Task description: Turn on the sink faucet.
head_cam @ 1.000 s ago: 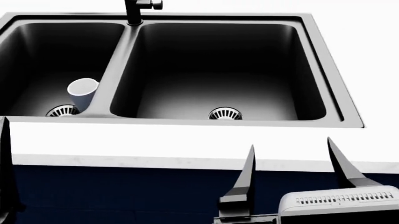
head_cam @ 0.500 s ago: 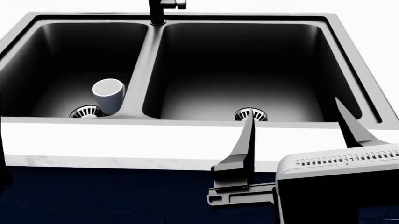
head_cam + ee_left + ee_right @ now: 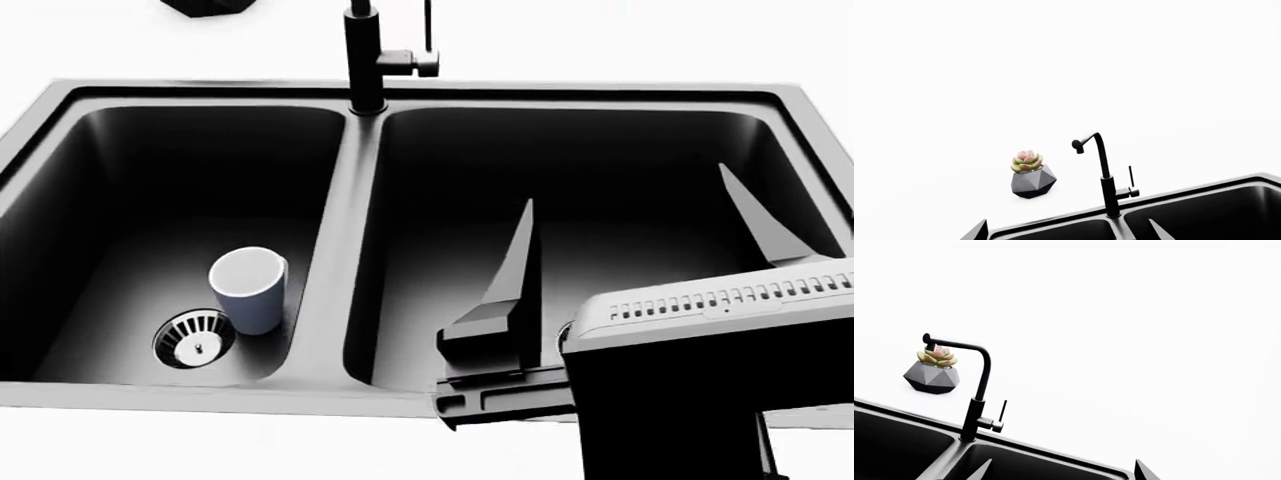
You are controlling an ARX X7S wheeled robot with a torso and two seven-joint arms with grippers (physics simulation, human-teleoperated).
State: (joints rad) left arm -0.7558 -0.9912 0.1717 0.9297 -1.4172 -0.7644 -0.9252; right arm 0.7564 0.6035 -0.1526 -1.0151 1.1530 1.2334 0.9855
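The matte black sink faucet (image 3: pixel 363 60) stands behind the divider of the dark double-basin sink (image 3: pixel 350 230). Its short lever handle (image 3: pixel 416 64) points up on its right side. The faucet also shows in the left wrist view (image 3: pixel 1109 192) and in the right wrist view (image 3: pixel 973 415), with its curved spout turned toward the left basin. My right gripper (image 3: pixel 627 190) is open and empty above the right basin, well short of the faucet; it also shows in the right wrist view (image 3: pixel 1062 470). My left gripper (image 3: pixel 1067 231) is open and empty. It does not show in the head view.
A white cup (image 3: pixel 250 288) stands upright in the left basin beside the round strainer drain (image 3: pixel 195 338). A succulent in a grey faceted pot (image 3: pixel 1032 177) stands on the white counter behind the sink, left of the faucet. It also shows in the right wrist view (image 3: pixel 933 372).
The head view has moved forward over the sink, so more of the faucet shows. My right gripper has moved from the counter's front edge to above the right basin.
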